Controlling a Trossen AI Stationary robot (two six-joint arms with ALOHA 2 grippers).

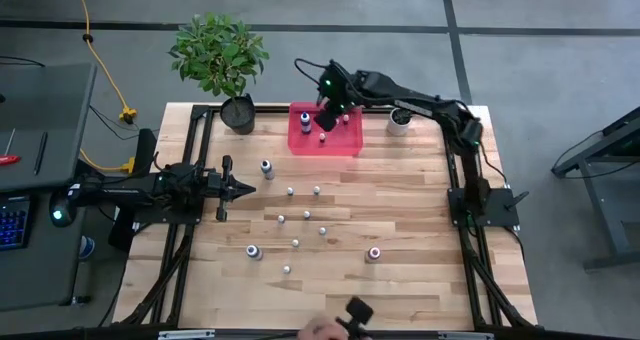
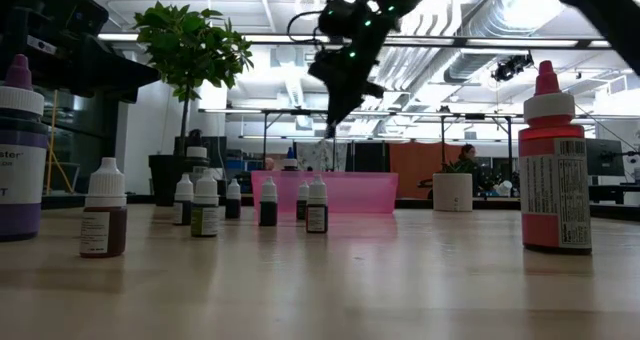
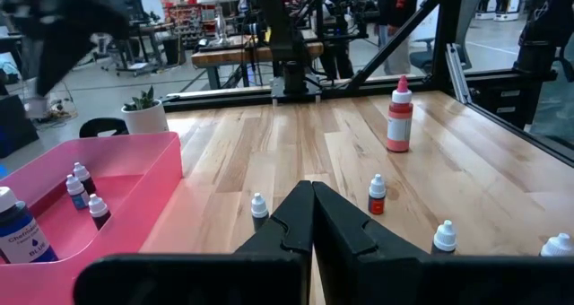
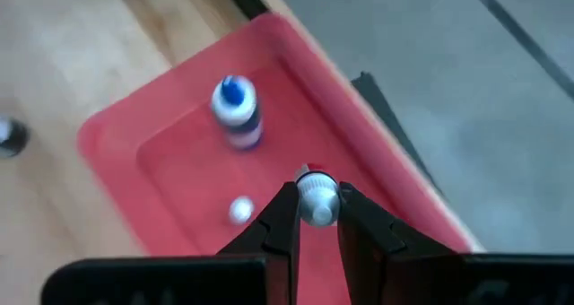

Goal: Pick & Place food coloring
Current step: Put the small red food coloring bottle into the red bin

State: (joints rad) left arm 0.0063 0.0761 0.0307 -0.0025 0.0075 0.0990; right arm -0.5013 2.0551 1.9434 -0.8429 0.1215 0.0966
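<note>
Right gripper pinches a bottle over the pink tray at twelve o'clock, visible only in its wrist view; left gripper pressed together.

Little legible txt (most bottle labels too small).

The left gripper sits low over the wooden table, its two dark fingers pressed together with no gap and nothing between them. A pink bin stands on the table near one edge. It holds a larger blue bottle and three tiny bottles with white caps. A red bottle stands upright on the open table, well apart from the bin. Small white-capped bottles stand scattered near the gripper, one just beside the fingertips. A white plant pot stands beyond the bin, at the far table edge. The black frame rises along the table's far edge.
</note>
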